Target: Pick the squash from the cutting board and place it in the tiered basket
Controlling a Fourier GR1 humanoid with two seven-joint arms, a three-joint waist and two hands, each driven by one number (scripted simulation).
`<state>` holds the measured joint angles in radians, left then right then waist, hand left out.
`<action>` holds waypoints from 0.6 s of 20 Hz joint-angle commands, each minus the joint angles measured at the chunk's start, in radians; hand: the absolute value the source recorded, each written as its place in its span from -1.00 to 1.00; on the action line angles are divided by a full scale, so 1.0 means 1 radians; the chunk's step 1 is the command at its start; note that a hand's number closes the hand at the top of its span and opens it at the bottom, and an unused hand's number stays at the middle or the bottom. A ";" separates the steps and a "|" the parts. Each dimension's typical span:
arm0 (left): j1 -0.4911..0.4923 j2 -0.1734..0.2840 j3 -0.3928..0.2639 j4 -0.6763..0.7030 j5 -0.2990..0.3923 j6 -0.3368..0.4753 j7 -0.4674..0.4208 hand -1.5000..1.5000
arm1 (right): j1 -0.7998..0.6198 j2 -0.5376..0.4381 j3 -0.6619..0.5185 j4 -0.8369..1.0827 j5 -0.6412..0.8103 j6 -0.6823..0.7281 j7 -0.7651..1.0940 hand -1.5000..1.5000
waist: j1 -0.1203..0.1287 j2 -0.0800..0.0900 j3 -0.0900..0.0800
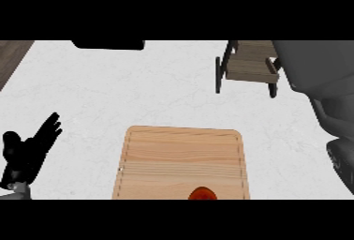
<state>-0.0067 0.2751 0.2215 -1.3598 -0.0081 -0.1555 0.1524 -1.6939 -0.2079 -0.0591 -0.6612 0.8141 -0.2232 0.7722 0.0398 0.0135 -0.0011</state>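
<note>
We see the squash [202,193] only in part: a small orange-red shape at the near end of the wooden cutting board [183,161], cut off by the lower edge of the view. The tiered basket [249,65] stands on the white counter [138,89] well beyond the board, to the right; its right side is covered by the right forearm [325,89]. The right hand [340,161] is half out of view and we cannot tell its fingers. The left hand [27,150] rests at the left edge, fingers straight, holding nothing.
</note>
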 commanded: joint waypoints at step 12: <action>-0.015 0.013 0.009 -0.009 0.008 -0.013 0.014 0.00 | -0.065 -0.232 0.230 0.316 0.252 0.252 -0.405 1.00 | 0.009 0.008 -0.001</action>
<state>-0.0046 0.2645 0.2139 -1.3738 -0.0168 -0.1492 0.1477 -1.7541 -0.3842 0.1161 -0.3998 1.0144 -0.0335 0.4976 0.0450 0.0185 -0.0028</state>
